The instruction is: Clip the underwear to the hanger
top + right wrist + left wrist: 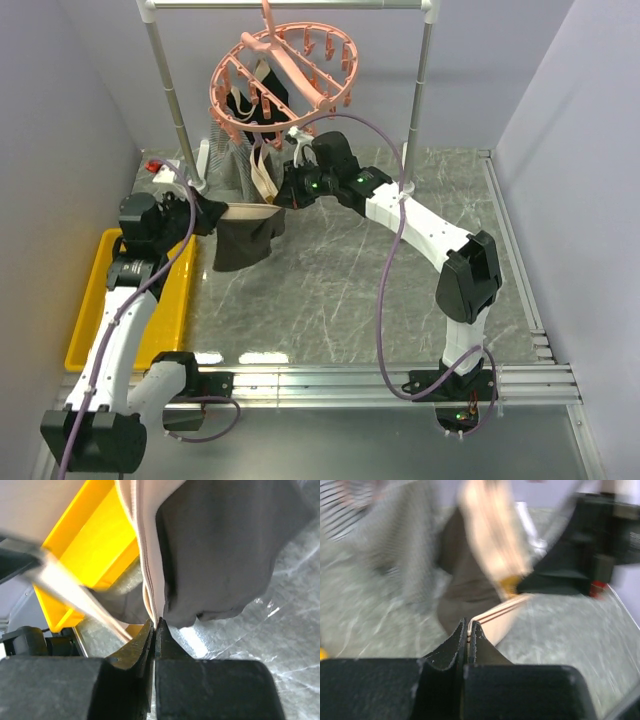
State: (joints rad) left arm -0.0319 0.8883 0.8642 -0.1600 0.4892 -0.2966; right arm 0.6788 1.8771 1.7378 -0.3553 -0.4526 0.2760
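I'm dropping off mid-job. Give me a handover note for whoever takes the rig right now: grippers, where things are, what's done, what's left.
Left gripper: shut on the left end of the underwear waistband.
Right gripper: shut on the waistband's right end.
Underwear: hangs spread between the two grippers, below the hanger.
Done: picked up, waistband stretched out.
Left: raise the waistband to the hanger and clip it on; it is not clipped yet.
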